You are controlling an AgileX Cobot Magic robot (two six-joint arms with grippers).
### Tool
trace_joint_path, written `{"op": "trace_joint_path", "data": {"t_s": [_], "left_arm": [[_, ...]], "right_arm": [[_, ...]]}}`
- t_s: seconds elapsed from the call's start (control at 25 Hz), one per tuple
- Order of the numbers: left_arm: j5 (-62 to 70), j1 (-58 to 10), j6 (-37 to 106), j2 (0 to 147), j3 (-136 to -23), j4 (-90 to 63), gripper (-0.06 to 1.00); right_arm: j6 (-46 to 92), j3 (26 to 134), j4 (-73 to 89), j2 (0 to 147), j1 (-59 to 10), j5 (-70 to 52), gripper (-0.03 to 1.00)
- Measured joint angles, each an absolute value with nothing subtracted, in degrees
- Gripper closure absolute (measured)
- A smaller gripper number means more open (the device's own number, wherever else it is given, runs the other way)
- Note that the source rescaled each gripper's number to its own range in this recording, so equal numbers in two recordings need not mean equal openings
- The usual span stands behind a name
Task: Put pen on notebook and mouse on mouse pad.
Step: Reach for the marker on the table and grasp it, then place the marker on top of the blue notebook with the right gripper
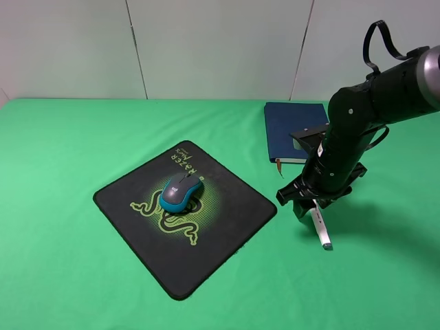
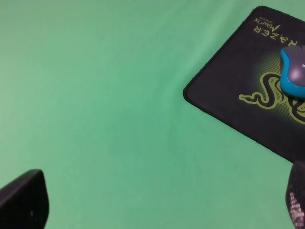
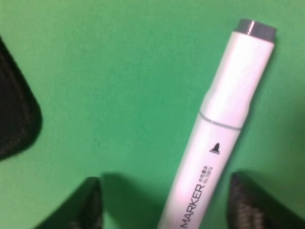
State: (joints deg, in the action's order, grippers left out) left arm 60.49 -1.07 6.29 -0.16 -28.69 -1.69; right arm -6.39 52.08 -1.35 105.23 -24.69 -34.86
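Observation:
The white pen (image 1: 321,229) lies on the green cloth right of the mouse pad (image 1: 220,220), its grey-blue cap pointing toward the table's front. My right gripper (image 1: 309,206) is low over the pen's far part and open; in the right wrist view the pen (image 3: 224,124) runs between the two fingers (image 3: 90,205), which stand apart from it. The mouse (image 1: 181,192) sits on the mouse pad over the green logo. The navy notebook (image 1: 292,127) lies behind the right arm with nothing on it. My left gripper (image 2: 159,205) is open over bare cloth, left of the pad (image 2: 238,71) and the mouse (image 2: 293,71).
A green cloth (image 1: 69,137) covers the whole table, with a white wall behind it. The mouse pad's right corner (image 3: 14,119) lies close beside the right gripper. The left arm is out of the exterior high view.

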Motion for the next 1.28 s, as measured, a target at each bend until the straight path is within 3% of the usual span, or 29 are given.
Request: {"op": "trace_joint_path", "data": {"t_s": [0.28,0.76,1.28], "left_arm": [[60.5,-1.1,6.3,-0.2,-28.7,-1.7,-0.06],[60.5,-1.1,6.3,-0.2,-28.7,-1.7,-0.06],[60.5,-1.1,6.3,-0.2,-28.7,-1.7,-0.06]], "right_arm": [[-6.4,52.1,-1.4,105.2,-24.7,-34.9,0.97],[-6.4,53.3,-1.4,104.9,-24.7,-36.3,0.96],[-6.4,70.6,-1.4,104.0,-24.7,-51.4,0.96]]}}
